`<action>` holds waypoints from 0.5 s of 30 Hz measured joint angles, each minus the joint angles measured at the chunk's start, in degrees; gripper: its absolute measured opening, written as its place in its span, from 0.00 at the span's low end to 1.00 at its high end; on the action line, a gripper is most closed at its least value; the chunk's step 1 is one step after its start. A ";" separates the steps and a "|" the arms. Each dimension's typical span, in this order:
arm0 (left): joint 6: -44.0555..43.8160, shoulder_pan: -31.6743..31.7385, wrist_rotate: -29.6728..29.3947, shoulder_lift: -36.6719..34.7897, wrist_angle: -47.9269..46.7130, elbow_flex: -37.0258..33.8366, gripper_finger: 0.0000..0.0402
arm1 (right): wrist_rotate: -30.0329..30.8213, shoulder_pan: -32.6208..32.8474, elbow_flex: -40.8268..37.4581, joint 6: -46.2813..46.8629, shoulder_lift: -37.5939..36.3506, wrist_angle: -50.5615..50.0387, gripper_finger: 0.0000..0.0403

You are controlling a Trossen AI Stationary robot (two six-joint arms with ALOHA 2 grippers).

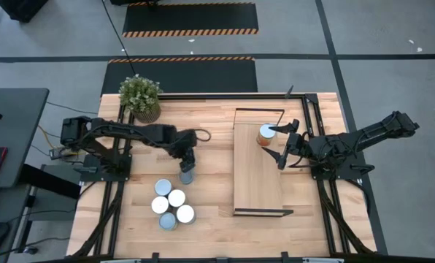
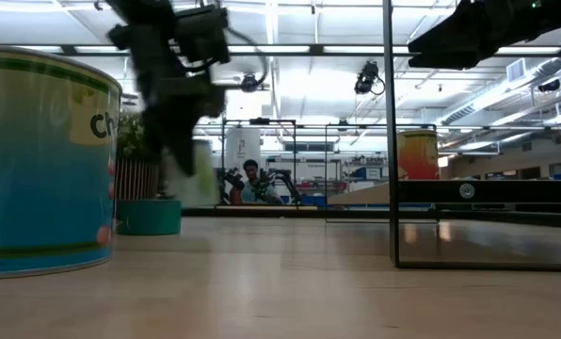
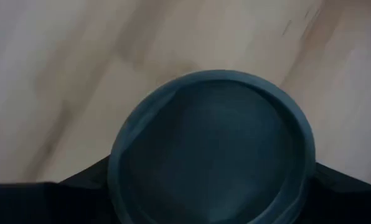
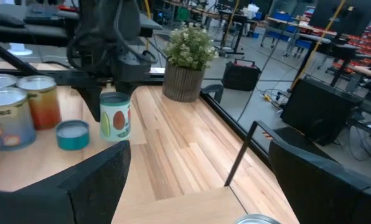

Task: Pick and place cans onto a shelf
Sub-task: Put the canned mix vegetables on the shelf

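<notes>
Cans (image 1: 171, 206) in the cluster have silvery-white or blue-grey tops; the can in the left gripper (image 4: 115, 116) has a white label with green and red marks and a dark teal lid (image 3: 211, 146). The can on the shelf (image 1: 266, 134) shows an orange-red side with a pale top, and the shelf (image 1: 258, 179) is light wood with black end frames. The potted plant (image 1: 141, 96) is pale green in a ribbed tan pot, the near can (image 2: 40, 160) is teal-blue with a yellow-green band and dark lettering, and both arms are black.

Robotics lab or industrial workshop: grey concrete floor (image 1: 393, 44) with hazard-striped mats (image 1: 190, 18), ceiling strip lights (image 2: 506, 89), workbenches and equipment carts (image 4: 335, 106) behind, 1 person (image 2: 252, 179) seated at another robot rig.
</notes>
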 joint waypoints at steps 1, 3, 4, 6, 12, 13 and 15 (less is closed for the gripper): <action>1.08 0.18 -0.18 1.20 0.00 2.08 0.70 | 0.00 -0.41 0.00 0.00 0.00 0.00 0.96; 3.56 0.51 -0.33 4.28 -0.88 6.91 0.70 | 0.00 -1.06 0.00 0.09 0.22 -0.02 0.96; 4.93 0.61 -0.37 6.11 -1.62 9.91 0.70 | 0.00 -1.35 0.00 0.09 0.34 -0.24 0.96; 7.96 1.04 -0.72 9.97 -3.98 16.20 0.70 | 0.00 -1.69 0.00 0.08 0.62 -0.86 0.96; 17.22 2.84 -3.10 21.61 -12.18 36.20 0.70 | 3.56 -1.93 0.02 0.26 -0.33 -5.00 0.96; 18.62 3.20 -3.37 23.28 -13.43 39.39 0.70 | 4.82 -1.91 0.02 0.89 -0.91 -6.16 0.96; 21.06 3.97 -3.56 26.38 -15.31 45.12 0.70 | 5.90 -1.95 0.02 1.95 -2.49 -9.26 0.96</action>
